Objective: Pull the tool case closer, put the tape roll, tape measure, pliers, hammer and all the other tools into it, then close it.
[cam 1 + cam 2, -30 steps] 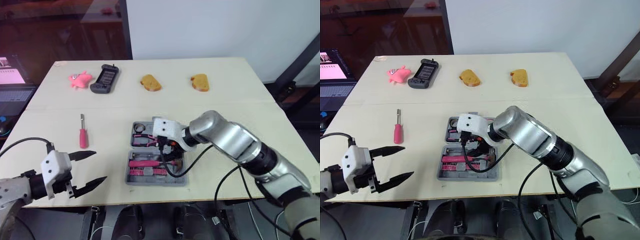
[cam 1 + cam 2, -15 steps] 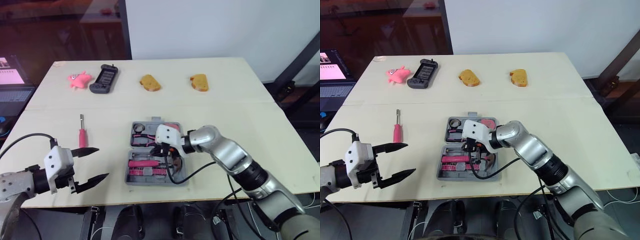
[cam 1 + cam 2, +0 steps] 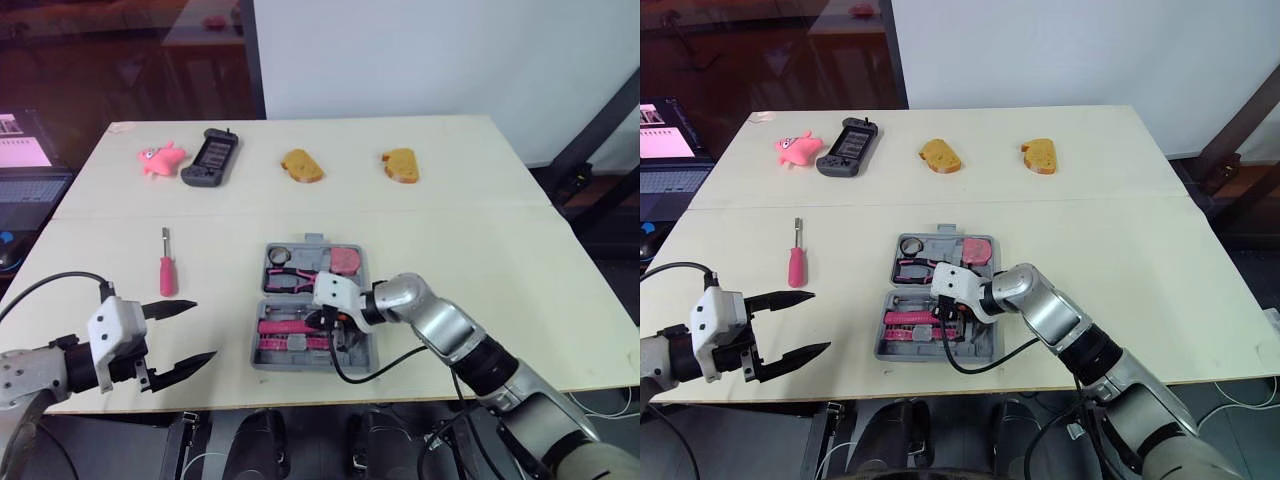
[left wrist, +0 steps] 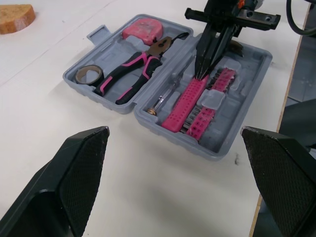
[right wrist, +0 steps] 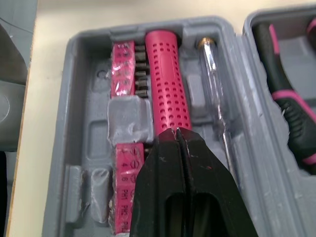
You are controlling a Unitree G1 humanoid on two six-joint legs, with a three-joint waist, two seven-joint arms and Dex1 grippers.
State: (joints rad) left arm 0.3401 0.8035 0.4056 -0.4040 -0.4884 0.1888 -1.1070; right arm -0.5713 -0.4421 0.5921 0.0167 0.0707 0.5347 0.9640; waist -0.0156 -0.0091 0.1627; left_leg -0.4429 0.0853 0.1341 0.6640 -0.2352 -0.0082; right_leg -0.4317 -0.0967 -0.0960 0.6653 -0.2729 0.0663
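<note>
The tool case (image 4: 237, 114) is lying open at the lower centre of the head views, near the front edge of the desk (image 3: 480, 230). In its far half, the tape roll (image 4: 89, 74) is sitting just beside the pink-and-black pliers (image 4: 131, 74), with the pink tape measure (image 4: 142, 30) in the corner past them. In the near half, a pink perforated handle (image 5: 168, 79) is lying between a clear-handled screwdriver (image 5: 215, 84) and pink bit strips (image 5: 121, 74).

The right gripper (image 5: 177, 131) is reaching into that near half. Its jaws are pressed together with nothing between them, and their tips are touching one end of the pink handle.

The left gripper (image 3: 204, 329) is hovering at the lower left of the head views, over the desk's front edge, with its jaws spread wide and holding nothing. A red-handled screwdriver (image 3: 165, 268) is lying on the desk just beyond it, well apart from the case.

Along the far side of the desk, a pink toy (image 3: 158, 158), a dark handheld console (image 3: 209, 157) and two bread slices (image 3: 300, 165) (image 3: 399, 164) are lying in a row.
</note>
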